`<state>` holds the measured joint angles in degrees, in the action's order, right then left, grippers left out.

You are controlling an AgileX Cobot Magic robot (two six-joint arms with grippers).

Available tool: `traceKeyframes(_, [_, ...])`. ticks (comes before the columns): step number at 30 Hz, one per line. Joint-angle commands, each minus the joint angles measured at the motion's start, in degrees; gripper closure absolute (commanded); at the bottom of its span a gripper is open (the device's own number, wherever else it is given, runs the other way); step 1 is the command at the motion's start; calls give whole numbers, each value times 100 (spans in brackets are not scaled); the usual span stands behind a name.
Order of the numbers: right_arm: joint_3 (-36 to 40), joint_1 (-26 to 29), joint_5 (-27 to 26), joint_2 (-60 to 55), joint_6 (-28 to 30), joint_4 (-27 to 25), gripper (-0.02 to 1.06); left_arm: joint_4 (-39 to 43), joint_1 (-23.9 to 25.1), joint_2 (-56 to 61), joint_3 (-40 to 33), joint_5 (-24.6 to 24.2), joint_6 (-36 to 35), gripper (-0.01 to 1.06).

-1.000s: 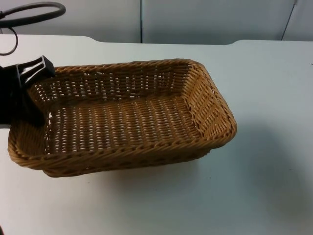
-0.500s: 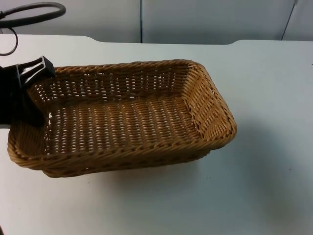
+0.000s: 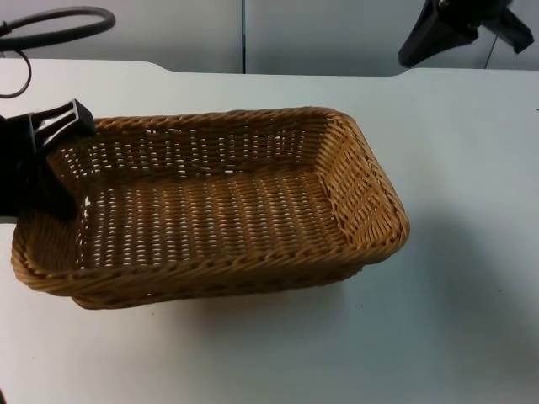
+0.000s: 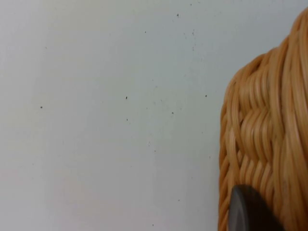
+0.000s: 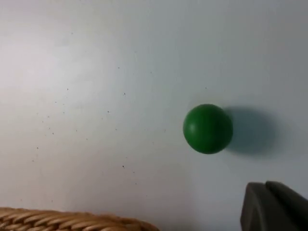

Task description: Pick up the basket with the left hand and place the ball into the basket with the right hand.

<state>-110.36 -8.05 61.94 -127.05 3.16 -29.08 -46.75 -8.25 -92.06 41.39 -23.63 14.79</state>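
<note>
Fingers of the left gripper (image 3: 52, 160) were closed on the short end wall of the basket (image 3: 210, 206), at the basket's left end near the left edge of the table (image 3: 455, 320). In the left wrist view we saw one dark fingertip (image 4: 250, 211) pressed against the woven rim of the basket (image 4: 269, 139), with bare white table (image 4: 106, 115) beside it. The basket was a long rectangular one of light brown wicker, and its inside was without any object. It threw a shadow on the table under its right end, and its right end stood nearer to the far edge than its left front corner did. Whether it was lifted off the table or touching it, we could not tell for sure.

The right gripper (image 3: 463, 34) was above the far right part of the table, close to the grey partition wall (image 3: 337, 34). Its fingers were closed, with nothing between them. In the right wrist view a green ball (image 5: 208, 128) lay on the white table, apart from the basket rim (image 5: 72, 221) and not held by anything. A dark fingertip (image 5: 274, 207) of the right gripper was near the ball but not touching it.
</note>
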Motion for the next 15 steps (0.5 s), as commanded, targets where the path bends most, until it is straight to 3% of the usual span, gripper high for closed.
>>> traceKeyframes(1, [-116, -37, 46, -49, -135, -94, 104, -85, 4, 78, -9, -52, -24, 105])
traceKeyframes(3, [-116, -47, -29, -151, -226, -82, 95, -85, 4, 78, -9, -52, -24, 105])
traceKeyframes(6, [-116, -69, -133, -218, -393, -72, 69, -72, 4, 78, -9, -30, -24, 105])
traceKeyframes(7, [-116, -69, -133, -218, -393, -72, 69, -72, 4, 78, -9, -30, -24, 105])
traceKeyframes(9, [-116, -145, -161, -256, -479, -58, 49, -72, 4, 78, -9, -5, -24, 105])
traceKeyframes(12, [-116, -308, -226, -325, -494, 36, 46, -72, 4, 78, -9, 19, -24, 105])
traceKeyframes(15, [-116, -638, -497, -388, -725, 653, 46, -72, 4, 78, -9, 34, -24, 105])
